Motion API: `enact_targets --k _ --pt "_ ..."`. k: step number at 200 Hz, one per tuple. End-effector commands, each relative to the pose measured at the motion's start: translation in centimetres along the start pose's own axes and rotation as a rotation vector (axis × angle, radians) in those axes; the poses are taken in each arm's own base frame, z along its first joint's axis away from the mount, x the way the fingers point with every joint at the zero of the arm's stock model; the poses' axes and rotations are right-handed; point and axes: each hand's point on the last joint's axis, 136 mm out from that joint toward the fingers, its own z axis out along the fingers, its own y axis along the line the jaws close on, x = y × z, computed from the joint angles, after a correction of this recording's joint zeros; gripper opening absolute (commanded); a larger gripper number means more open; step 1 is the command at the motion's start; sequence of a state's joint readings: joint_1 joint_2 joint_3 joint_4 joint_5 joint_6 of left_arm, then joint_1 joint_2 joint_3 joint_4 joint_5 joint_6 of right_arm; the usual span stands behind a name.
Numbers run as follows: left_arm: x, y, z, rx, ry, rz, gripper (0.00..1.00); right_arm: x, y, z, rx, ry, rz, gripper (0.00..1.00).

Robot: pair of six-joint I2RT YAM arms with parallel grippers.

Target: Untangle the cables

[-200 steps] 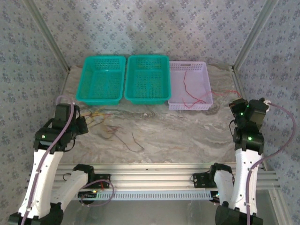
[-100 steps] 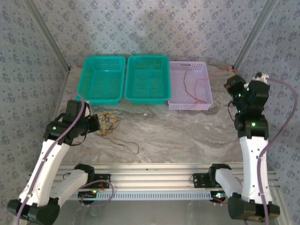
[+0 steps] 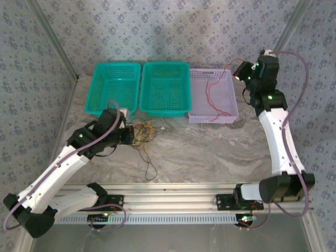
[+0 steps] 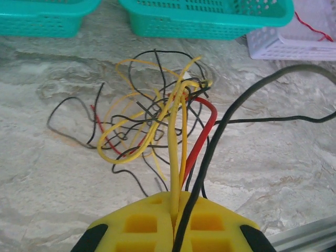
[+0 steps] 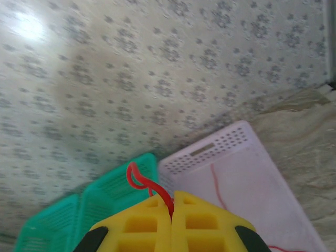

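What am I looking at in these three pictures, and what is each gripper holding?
Two white robot arms stand at a marbled table. One picture looks down from above; the other two come from wrist cameras, their own yellow fingers at the bottom. On the table: two green baskets, a pale basket, and a tangle of yellow, black and red cables. The left gripper is shut on strands of that tangle. The right gripper is shut on a red cable hanging into the pale basket.

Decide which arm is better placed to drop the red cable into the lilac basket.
Right: the right gripper, shut on the red cable, hangs by the lilac basket; the left gripper grips yellow cables at the tangle.
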State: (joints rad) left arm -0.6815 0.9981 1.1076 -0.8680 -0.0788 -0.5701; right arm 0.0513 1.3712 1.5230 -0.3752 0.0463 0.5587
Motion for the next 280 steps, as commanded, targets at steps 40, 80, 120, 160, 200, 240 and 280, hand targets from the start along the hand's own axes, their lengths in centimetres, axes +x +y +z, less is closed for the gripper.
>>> enact_targets --k 40,80,120,160,200,240,280 --pt "-2.7 -3.8 -0.1 0.055 -0.095 0.048 0.00 3.2 -1.8 8.1 0.099 0.092 -0.134 0.00" --pt "-2.5 -5.2 0.4 0.069 -0.094 0.078 0.00 9.8 -3.4 11.5 0.166 0.234 -0.182 0.00" --pt "-2.4 -5.7 0.6 0.073 -0.094 0.093 0.00 17.2 -6.6 13.5 0.245 0.419 -0.177 0.00" --pt "-2.0 -5.5 0.6 0.077 -0.094 0.089 0.00 19.9 -7.5 13.8 0.273 0.484 -0.191 0.04" --pt "-1.7 -5.2 0.4 0.085 -0.102 0.082 0.00 20.9 -8.2 13.8 0.304 0.530 -0.201 0.08" --pt "-1.5 -5.0 0.3 0.087 -0.103 0.076 0.00 22.4 -9.3 13.7 0.335 0.592 -0.211 0.25" --pt "-1.4 -4.9 0.2 0.086 -0.101 0.075 0.00 19.5 -7.5 12.5 0.291 0.522 -0.197 0.38"
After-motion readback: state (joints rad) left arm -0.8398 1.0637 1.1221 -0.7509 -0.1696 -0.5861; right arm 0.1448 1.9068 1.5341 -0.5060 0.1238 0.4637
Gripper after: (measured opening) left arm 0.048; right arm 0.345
